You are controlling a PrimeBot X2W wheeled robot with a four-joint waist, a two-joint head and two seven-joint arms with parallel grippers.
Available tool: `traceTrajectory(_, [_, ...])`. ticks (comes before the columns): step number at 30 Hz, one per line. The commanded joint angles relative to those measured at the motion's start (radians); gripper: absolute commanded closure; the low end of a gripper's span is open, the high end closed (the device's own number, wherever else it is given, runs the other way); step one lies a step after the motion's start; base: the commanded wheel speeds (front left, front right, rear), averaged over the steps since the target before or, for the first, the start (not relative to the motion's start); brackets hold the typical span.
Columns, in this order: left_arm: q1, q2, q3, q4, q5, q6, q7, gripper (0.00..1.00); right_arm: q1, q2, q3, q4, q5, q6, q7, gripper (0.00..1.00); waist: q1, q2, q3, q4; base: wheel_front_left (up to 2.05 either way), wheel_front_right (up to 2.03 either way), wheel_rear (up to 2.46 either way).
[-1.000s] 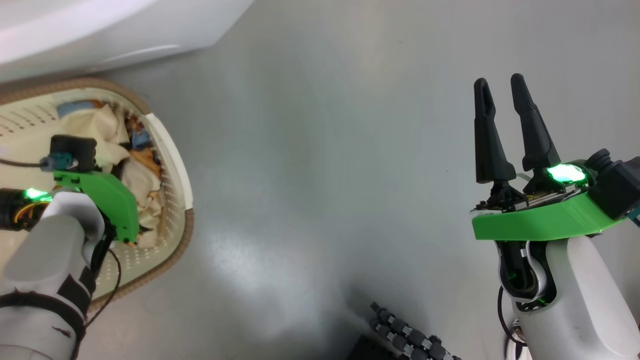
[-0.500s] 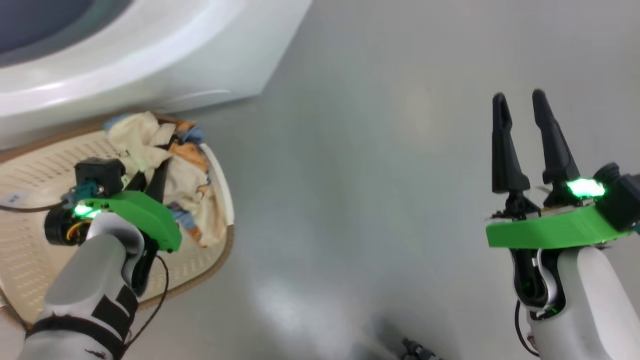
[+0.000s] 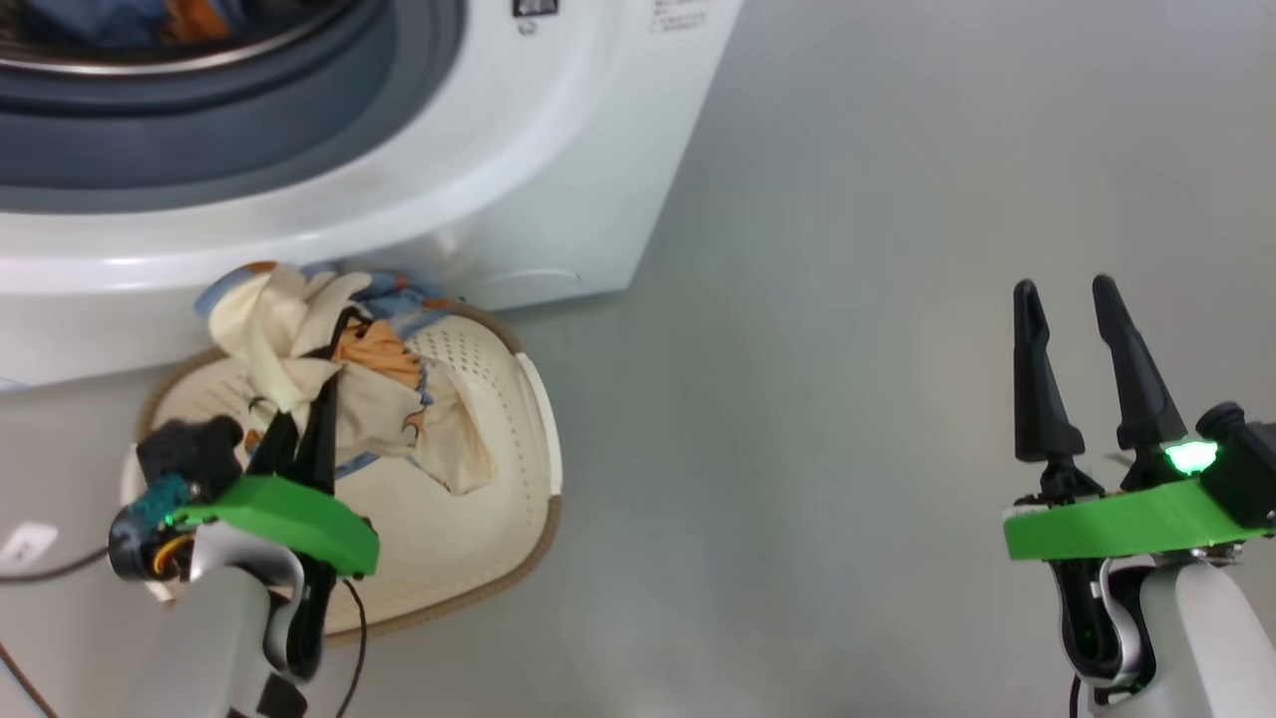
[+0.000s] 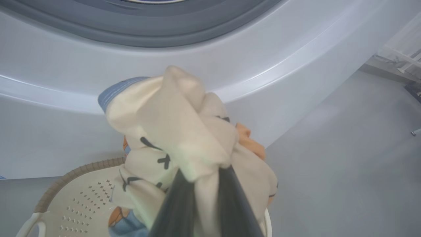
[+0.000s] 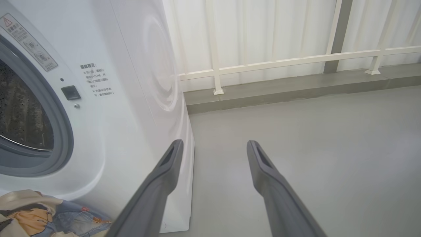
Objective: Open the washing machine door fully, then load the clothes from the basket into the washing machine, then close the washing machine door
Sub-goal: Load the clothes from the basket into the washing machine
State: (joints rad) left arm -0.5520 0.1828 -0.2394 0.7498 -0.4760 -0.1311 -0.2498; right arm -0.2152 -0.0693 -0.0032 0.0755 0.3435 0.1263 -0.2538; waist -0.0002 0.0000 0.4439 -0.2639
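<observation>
The washing machine (image 3: 558,150) stands at the upper left, its grey-blue seal (image 3: 299,140) and drum mouth in the open; its door is out of view. Below it on the floor sits the basket (image 3: 498,499). My left gripper (image 3: 329,349) is shut on a bunched bundle of clothes (image 3: 289,319), cream with orange and blue parts, held above the basket. In the left wrist view the clothes (image 4: 177,131) wrap my left gripper (image 4: 202,174) just before the machine's white front (image 4: 263,65). My right gripper (image 3: 1082,299) hangs open over bare floor at the right.
Blue and orange cloth (image 3: 150,18) lies inside the drum. The right wrist view shows the machine's side (image 5: 148,82), a white railing (image 5: 296,61) with curtains behind, and a raised kerb (image 5: 296,89). Grey floor (image 3: 797,449) stretches between the basket and my right arm.
The head camera has tilted up, bringing the washing machine into view. My left gripper has lifted the clothes bundle up out of the basket toward the machine. The right gripper stays open.
</observation>
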Motion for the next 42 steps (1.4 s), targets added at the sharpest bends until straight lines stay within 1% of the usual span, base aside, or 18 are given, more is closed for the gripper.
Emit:
traceTrajectory(1, [0.03, 0.009, 0.05, -0.047, 0.029, 0.003, -0.012, 1.0, 0.027, -0.017, 0.015, -0.019, -0.007, 0.004, -0.008, 0.0, 0.0002, 0.0, -0.073, 0.055, 0.0, 0.0, 0.0])
traceTrajectory(6, [0.1, -0.025, 0.133, -0.15, 0.109, 0.001, -0.012, 1.0, 0.062, -0.029, 0.002, -0.018, -0.008, 0.004, -0.008, 0.0, 0.0002, 0.0, -0.114, 0.078, 0.0, 0.0, 0.0])
traceTrajectory(8, [0.112, -0.03, 0.142, -0.171, 0.123, 0.001, -0.012, 1.0, 0.068, -0.03, 0.0, -0.017, -0.008, 0.004, -0.008, 0.0, 0.0002, 0.0, -0.121, 0.081, 0.0, 0.0, 0.0])
traceTrajectory(10, [0.143, -0.04, 0.164, -0.232, 0.153, 0.001, -0.012, 1.0, 0.084, -0.038, -0.009, -0.016, -0.007, 0.004, -0.008, 0.0, 0.0002, 0.0, -0.14, 0.094, 0.0, 0.0, 0.0])
traceTrajectory(17, [0.205, -0.053, 0.215, -0.353, 0.201, 0.001, -0.012, 1.0, 0.118, -0.05, -0.029, -0.014, -0.01, 0.004, -0.008, 0.0, 0.0002, 0.0, -0.174, 0.119, 0.0, 0.0, 0.0])
traceTrajectory(18, [0.205, -0.053, 0.215, -0.353, 0.201, 0.001, -0.012, 1.0, 0.118, -0.05, -0.029, -0.014, -0.01, 0.004, -0.008, 0.0, 0.0002, 0.0, -0.174, 0.119, 0.0, 0.0, 0.0])
traceTrajectory(26, [0.287, -0.069, 0.261, -0.486, 0.249, 0.0, -0.012, 1.0, 0.152, -0.054, -0.038, -0.012, -0.012, 0.004, -0.008, 0.0, 0.0002, 0.0, -0.21, 0.146, 0.0, 0.0, 0.0])
traceTrajectory(33, [0.365, -0.086, 0.296, -0.579, 0.257, 0.0, -0.012, 1.0, 0.169, -0.058, -0.042, -0.013, -0.011, 0.004, -0.008, 0.0, 0.0002, 0.0, -0.223, 0.168, 0.0, 0.0, 0.0])
traceTrajectory(42, [0.425, -0.107, 0.314, -0.639, 0.271, 0.0, -0.012, 1.0, 0.175, -0.065, -0.045, -0.015, -0.01, 0.004, -0.008, 0.0, 0.0002, 0.0, -0.229, 0.186, 0.0, 0.0, 0.0])
